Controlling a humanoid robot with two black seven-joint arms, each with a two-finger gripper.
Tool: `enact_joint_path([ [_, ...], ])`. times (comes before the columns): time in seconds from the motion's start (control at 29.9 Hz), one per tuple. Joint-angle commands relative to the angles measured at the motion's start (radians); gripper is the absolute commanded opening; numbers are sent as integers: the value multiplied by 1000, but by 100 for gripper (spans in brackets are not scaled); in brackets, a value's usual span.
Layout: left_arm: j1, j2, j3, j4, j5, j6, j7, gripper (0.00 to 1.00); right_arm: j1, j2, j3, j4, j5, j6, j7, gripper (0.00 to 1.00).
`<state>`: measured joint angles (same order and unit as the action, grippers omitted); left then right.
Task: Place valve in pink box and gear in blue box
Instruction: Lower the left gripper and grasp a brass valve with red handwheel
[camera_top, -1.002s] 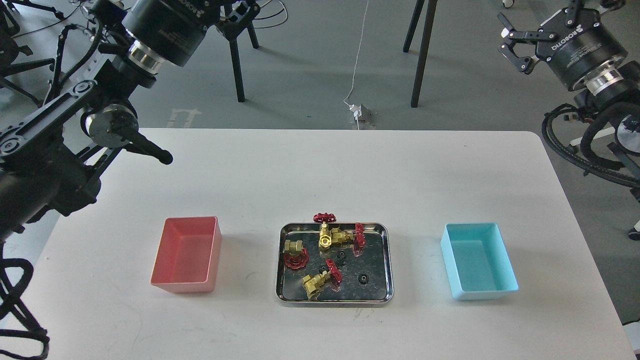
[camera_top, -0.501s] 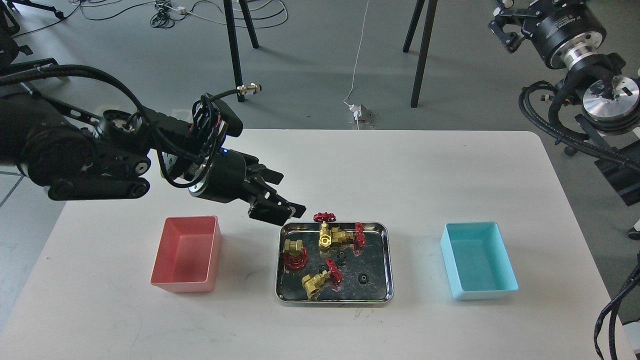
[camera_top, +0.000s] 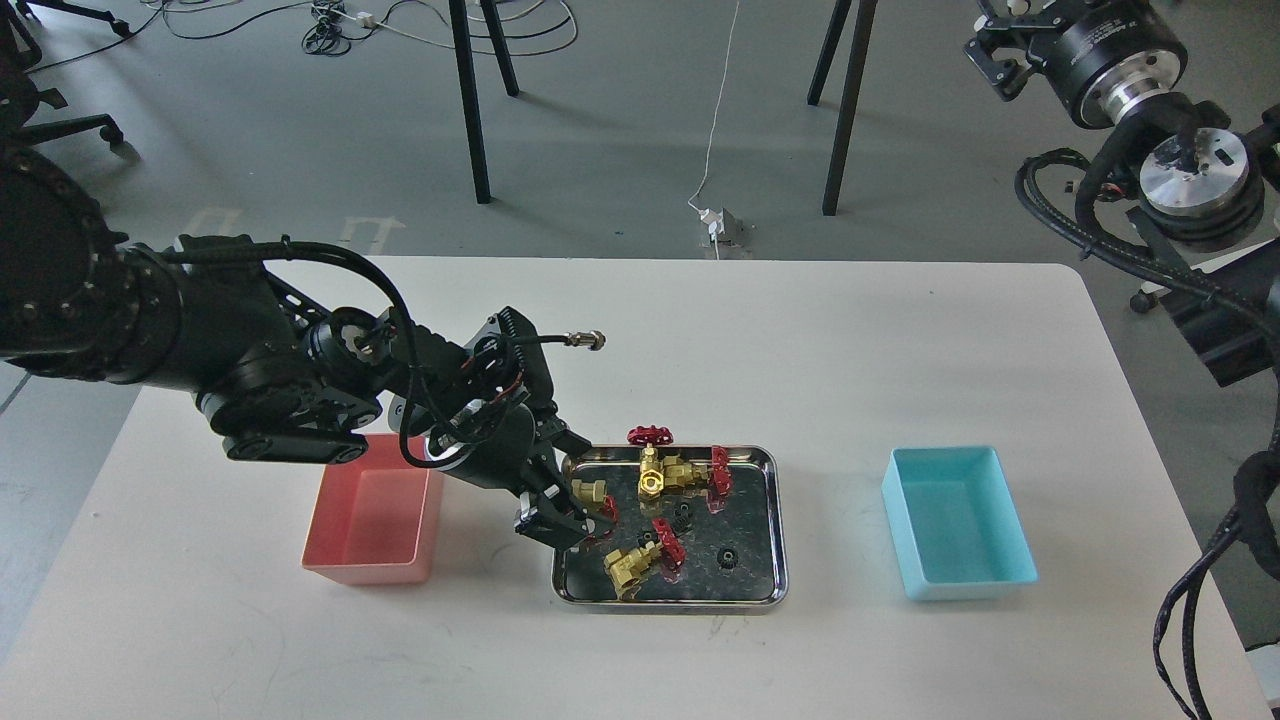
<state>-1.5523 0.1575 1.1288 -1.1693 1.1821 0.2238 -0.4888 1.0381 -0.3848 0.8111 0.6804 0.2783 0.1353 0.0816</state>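
Reaching toward the steel tray (camera_top: 775, 520) on the white desk (camera_top: 640, 340), the left gripper (camera_top: 585, 505) has its jaws spread above a valve (camera_top: 590, 492) at the tray's left side, seemingly not yet clamped. A gear (camera_top: 727, 556) lies near the tray's right side. Pink box (camera_top: 375, 510) sits left, blue box (camera_top: 955, 525) right. The right gripper (camera_top: 990, 55) is raised; I cannot tell its jaws' state.

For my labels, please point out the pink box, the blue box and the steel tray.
pink box (camera_top: 365, 520): head view, bare inside floor.
blue box (camera_top: 955, 525): head view, inside floor.
steel tray (camera_top: 755, 520): head view, bare floor, right side.
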Motion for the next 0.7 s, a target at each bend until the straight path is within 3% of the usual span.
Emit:
enact_joint_path([
  [0.0,31,-3,-7,29,14,5,0,93,-7,1,-3,1,-1,0,0,99],
  [0.27,107,-4,-9,125,59,22,0,83,-24,1,-4,10,-1,0,0,99],
  [0.53,155,-26,-7,178,64,25,0,61,-36,-6,-4,10,-2,3,0,99],
  [0.67,161,-33,-7,184,65,49,0,55,-44,-5,-4,4,-4,6,0,99],
])
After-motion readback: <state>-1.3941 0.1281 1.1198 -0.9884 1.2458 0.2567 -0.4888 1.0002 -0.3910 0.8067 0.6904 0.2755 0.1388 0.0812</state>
